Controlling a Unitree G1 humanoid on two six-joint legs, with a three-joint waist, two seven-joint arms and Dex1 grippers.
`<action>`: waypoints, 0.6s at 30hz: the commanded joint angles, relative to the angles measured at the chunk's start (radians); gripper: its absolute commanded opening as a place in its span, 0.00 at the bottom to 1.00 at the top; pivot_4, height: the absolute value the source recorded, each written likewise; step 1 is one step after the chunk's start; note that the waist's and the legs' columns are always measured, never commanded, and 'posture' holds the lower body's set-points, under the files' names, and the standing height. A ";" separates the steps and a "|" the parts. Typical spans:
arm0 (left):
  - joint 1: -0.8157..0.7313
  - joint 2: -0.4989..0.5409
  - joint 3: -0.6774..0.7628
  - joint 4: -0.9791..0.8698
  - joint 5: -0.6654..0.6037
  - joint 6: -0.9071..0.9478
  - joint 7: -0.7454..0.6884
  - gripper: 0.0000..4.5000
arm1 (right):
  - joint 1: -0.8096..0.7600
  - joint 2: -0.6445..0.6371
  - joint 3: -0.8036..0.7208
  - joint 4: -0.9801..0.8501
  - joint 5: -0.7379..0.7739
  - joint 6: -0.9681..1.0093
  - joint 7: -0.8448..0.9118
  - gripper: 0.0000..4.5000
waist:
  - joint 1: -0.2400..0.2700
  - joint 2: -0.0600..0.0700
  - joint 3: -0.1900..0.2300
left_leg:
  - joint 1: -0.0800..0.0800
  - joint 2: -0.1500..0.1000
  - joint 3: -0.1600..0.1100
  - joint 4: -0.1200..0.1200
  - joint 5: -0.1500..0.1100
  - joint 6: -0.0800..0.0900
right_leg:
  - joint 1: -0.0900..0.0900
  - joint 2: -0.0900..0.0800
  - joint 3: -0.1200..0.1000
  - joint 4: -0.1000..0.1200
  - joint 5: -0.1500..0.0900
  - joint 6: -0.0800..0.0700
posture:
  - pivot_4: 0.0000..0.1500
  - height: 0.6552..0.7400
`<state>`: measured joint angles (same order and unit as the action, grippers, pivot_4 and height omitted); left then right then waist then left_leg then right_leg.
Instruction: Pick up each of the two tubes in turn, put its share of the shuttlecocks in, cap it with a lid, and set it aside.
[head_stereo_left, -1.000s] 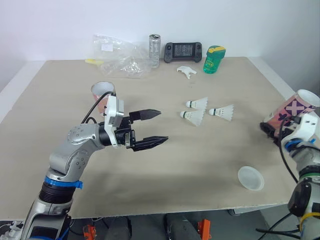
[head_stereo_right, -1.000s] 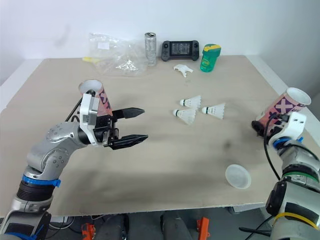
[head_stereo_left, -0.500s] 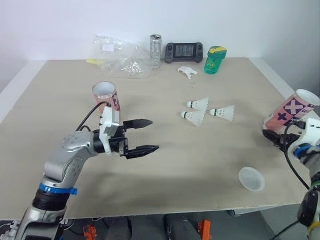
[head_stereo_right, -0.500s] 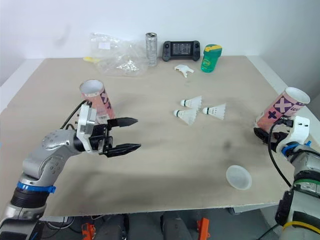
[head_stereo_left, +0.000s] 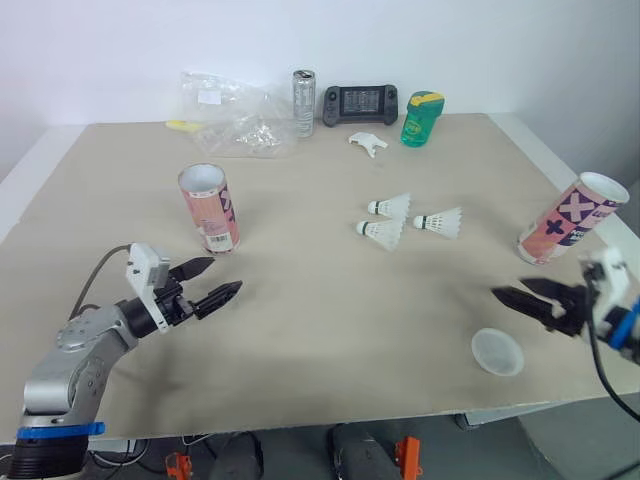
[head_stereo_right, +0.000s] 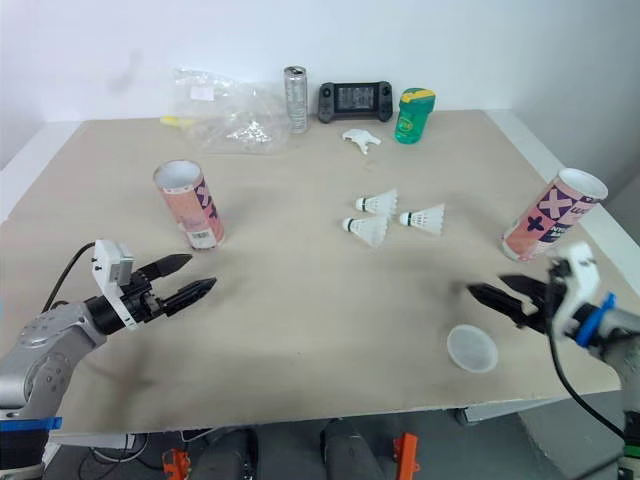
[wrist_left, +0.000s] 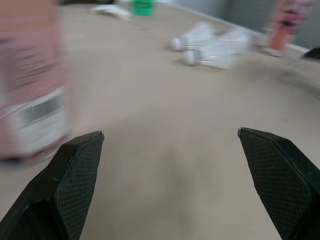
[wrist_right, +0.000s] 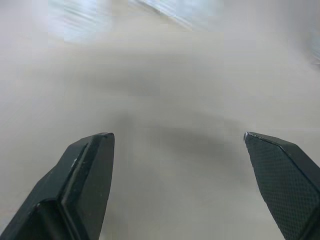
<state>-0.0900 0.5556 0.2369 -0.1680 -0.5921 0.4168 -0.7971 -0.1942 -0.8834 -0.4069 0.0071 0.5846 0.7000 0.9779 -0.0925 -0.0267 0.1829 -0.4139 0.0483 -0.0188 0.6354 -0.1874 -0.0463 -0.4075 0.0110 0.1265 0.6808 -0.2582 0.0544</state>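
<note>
Beige tabletop, front to back: the lid (head_stereo_left: 497, 352) lies nearest, just beside the right gripper (head_stereo_left: 507, 288), jaws spread and empty like the left gripper (head_stereo_left: 226, 275). Just beyond that one stands the left tube (head_stereo_left: 208, 208) (I'd come in level at mid-height, not the rim). Farther off, the shuttlecocks (head_stereo_left: 400, 220) lie mid-table, with the right tube (head_stereo_left: 572, 218) upright by the right edge.

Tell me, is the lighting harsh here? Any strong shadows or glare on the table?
Left eye view: soft, even light; the left tube and right tube throw only faint shadows on the table, no glare; the plastic bag glints a little. Right wrist view: a dim darker patch ahead of the right claw, probably a shadow.
</note>
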 joint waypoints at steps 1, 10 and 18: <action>0.011 -0.006 0.053 0.036 0.023 -0.033 0.049 1.00 | -0.068 0.018 0.067 -0.178 0.062 0.032 -0.005 0.98 | 0.002 -0.002 0.001 | 0.000 0.000 0.000 0.000 0.001 0.000 | 0.000 0.000 0.000 0.000 0.000 0.000 | 1.00 0.81; -0.093 -0.020 0.017 0.274 0.127 -0.198 0.018 1.00 | -0.223 0.190 0.312 -0.315 0.025 -0.079 -0.026 0.98 | 0.037 -0.004 0.000 | -0.013 -0.002 -0.001 0.000 0.001 -0.001 | -0.008 -0.002 -0.001 -0.001 0.000 0.005 | 1.00 0.81; -0.282 -0.022 -0.064 0.504 0.196 -0.318 -0.104 1.00 | -0.224 0.241 0.361 -0.393 0.031 -0.088 -0.065 0.98 | 0.048 -0.004 0.000 | -0.023 -0.002 -0.004 0.000 0.000 -0.002 | -0.017 -0.001 -0.005 0.000 0.002 0.000 | 1.00 0.81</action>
<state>-0.3499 0.5278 0.1808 0.3145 -0.4115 0.1329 -0.8736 -0.4056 -0.6429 -0.0354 -0.3332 0.6027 0.6233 0.9216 -0.0447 -0.0307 0.1829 -0.4369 0.0466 -0.0226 0.6356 -0.1873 -0.0481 -0.4239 0.0096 0.1218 0.6804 -0.2565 0.0544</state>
